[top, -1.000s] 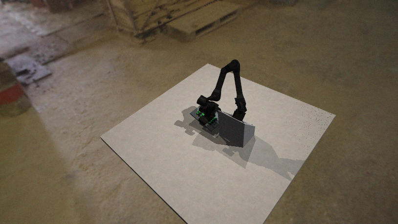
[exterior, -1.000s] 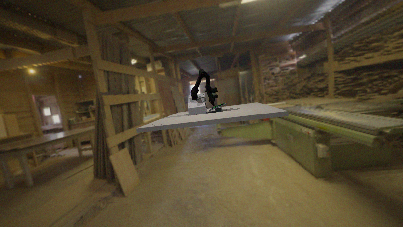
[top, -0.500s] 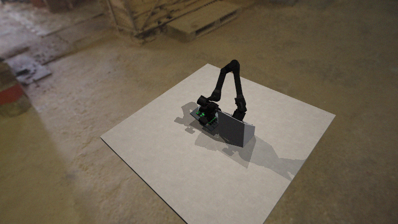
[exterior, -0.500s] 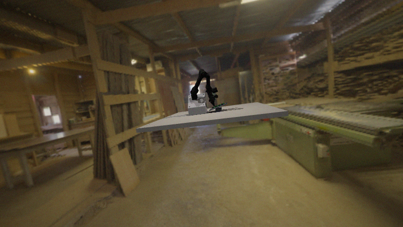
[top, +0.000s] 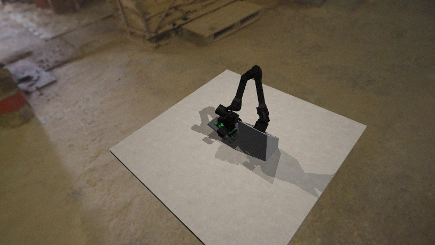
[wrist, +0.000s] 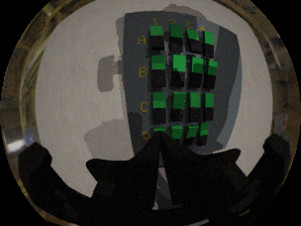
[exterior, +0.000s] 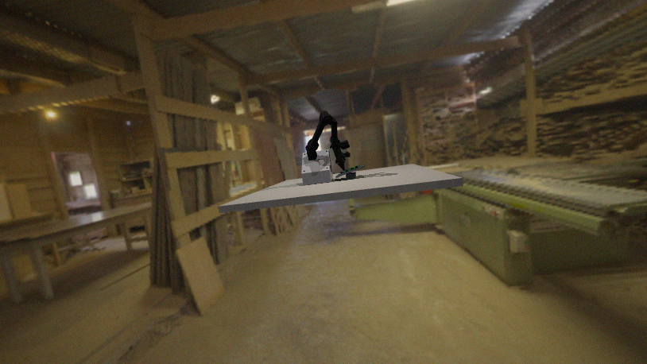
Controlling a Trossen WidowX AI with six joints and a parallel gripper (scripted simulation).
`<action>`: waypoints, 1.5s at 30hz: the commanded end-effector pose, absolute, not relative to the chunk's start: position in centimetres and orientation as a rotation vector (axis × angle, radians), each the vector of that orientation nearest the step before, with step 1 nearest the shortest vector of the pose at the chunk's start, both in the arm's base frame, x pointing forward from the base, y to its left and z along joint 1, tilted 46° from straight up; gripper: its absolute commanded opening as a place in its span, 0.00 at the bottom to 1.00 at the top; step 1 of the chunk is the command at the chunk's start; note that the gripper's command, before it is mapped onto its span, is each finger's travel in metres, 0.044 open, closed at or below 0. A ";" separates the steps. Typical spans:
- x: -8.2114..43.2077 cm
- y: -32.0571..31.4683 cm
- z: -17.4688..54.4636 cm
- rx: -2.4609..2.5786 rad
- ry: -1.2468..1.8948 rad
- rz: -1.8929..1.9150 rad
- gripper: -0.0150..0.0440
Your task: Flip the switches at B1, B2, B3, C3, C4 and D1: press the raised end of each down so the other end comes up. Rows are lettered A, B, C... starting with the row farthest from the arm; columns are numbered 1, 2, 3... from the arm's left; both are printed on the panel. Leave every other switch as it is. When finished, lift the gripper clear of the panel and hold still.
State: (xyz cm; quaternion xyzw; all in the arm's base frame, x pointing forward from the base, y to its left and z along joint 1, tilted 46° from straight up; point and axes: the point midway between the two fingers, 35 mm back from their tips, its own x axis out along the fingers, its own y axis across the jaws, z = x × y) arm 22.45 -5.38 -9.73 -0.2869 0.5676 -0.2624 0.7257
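Observation:
The dark panel (wrist: 130, 64) is tilted and carries green-and-black switches in rows A to D, columns 1 to 4. In the wrist view, B1 (wrist: 158, 63), B2 (wrist: 178, 63), B3 (wrist: 196, 66), C3 (wrist: 195, 100) and C4 (wrist: 209, 100) show green far ends and black near ends. B2's green face looks large and bright. Which ends are raised is hard to tell. My gripper (wrist: 158, 134) (exterior: 342, 166) is shut and empty. Its tips are at D1 (wrist: 159, 130), covering its near part; contact is unclear.
Switches C1 (wrist: 158, 100), C2 (wrist: 178, 101) and D2 (wrist: 176, 132) are close around the fingertips. The arm's grey box-shaped base (top: 252, 141) (exterior: 316, 176) stands beside the panel on the pale table top (top: 182, 170) (exterior: 384, 184). Arm shadows fall across the panel.

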 end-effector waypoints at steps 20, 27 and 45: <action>22.5 -5.6 -9.9 -0.641 1.253 -0.577 0.25; 22.5 -5.7 -10.0 -0.641 1.253 -0.577 0.25; 23.3 -1.4 -4.0 -0.642 1.229 -0.564 0.25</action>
